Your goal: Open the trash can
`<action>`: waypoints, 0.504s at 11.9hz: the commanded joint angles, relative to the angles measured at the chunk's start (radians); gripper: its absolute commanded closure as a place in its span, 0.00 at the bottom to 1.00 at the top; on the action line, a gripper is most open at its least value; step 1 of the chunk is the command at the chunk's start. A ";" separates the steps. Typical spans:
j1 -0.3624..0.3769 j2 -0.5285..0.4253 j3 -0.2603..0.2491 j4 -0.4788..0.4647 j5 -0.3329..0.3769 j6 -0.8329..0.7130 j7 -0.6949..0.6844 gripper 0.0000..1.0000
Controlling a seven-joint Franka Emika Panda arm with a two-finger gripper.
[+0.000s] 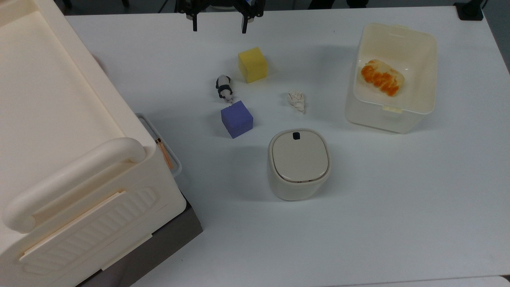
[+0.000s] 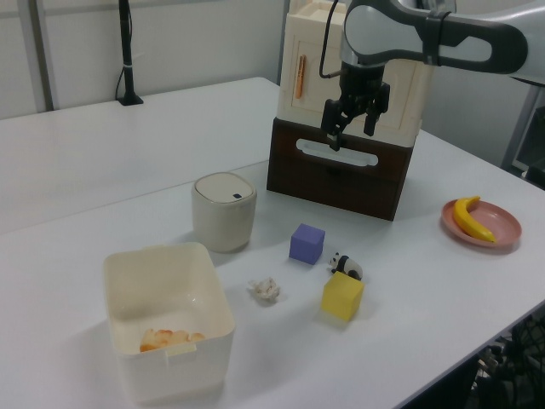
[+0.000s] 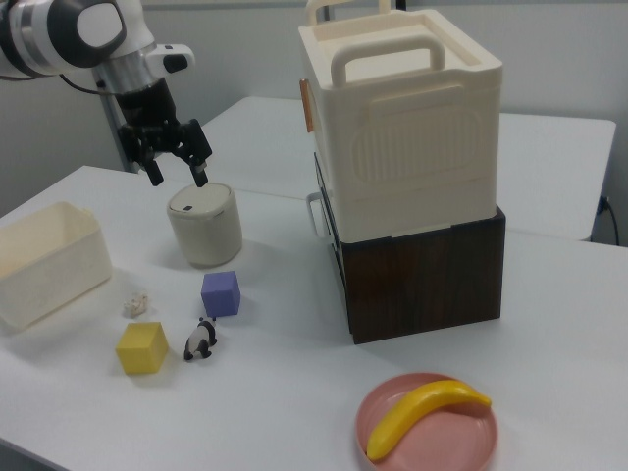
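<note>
My gripper (image 1: 218, 24) hangs in the air with its fingers spread wide, holding nothing, near the table's (image 1: 398, 199) far edge in the top view. The trash can (image 1: 299, 164) stands lid-closed below the purple block (image 1: 236, 118), well apart from me.
</note>
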 commanded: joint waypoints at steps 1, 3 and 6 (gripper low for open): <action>0.008 0.022 -0.003 0.022 0.003 -0.032 -0.009 0.00; 0.006 0.022 -0.003 0.028 -0.007 -0.064 -0.010 0.00; 0.000 0.023 -0.006 0.051 -0.007 -0.075 -0.021 0.00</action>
